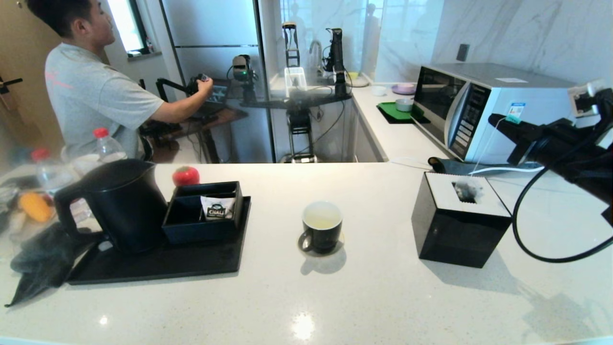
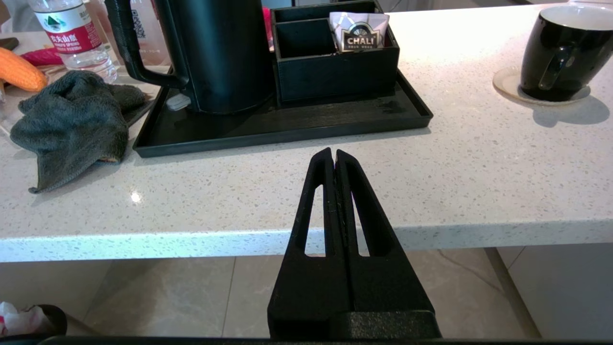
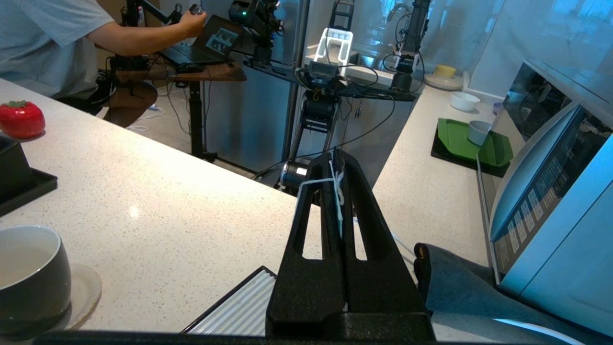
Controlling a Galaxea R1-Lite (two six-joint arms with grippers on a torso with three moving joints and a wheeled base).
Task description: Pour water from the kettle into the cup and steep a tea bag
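The matte black kettle [image 1: 116,203] sits upright, lid on, on the counter, the little black cup [image 1: 322,226] stands well to its right with pale yellowish water [image 1: 322,221] inside, and the tea bag [image 1: 465,189] dangles on its white string.

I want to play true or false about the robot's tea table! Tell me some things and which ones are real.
1. The matte black electric kettle stands on the flat black tray. True.
2. The small black mug with a white inside is empty. False: pale liquid is in it.
3. The right gripper is shut on a thin white string. True.
4. The left gripper holds the mug's handle. False: it is shut on nothing, before the counter's edge.
5. The white "CHALI" sachet floats in the mug. False: it sits in the black organiser box.
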